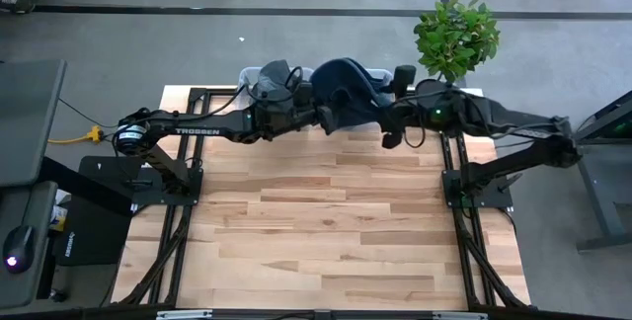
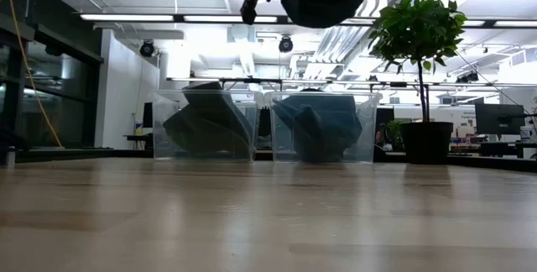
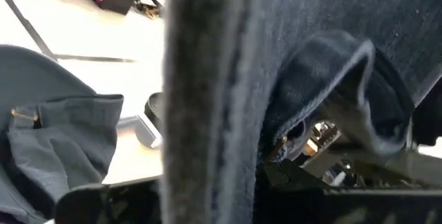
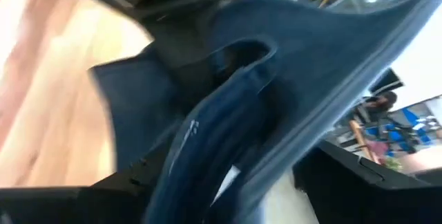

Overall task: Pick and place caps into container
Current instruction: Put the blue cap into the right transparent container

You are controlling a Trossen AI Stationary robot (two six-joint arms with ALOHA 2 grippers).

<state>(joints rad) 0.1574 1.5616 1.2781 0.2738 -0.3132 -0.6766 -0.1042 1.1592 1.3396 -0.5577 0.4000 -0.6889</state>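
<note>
High view: both arms reach to the far edge of the wooden table (image 1: 326, 211), meeting over two clear containers; the left gripper (image 1: 324, 115) is pinched tight on a dark blue cap (image 1: 346, 88), which hangs in the air above the right-hand container (image 2: 323, 128); the right gripper (image 1: 400, 103) sits just beside that cap with its fingers spread wide (whether they touch the cloth cannot be told); a grey-blue cap (image 1: 269, 81) lies under the left arm in the left-hand container (image 2: 204, 126). Low view: each bin already holds crumpled cloth, greyish in the left-hand one, a bluer cap (image 2: 323, 129) in the right-hand one; the lifted cap shows as a dark mass at the top edge; a potted plant (image 2: 417, 70) stands to the right of the bins. Left wrist view: dark denim fills the picture, with the grey-blue cap off to one side.
</note>
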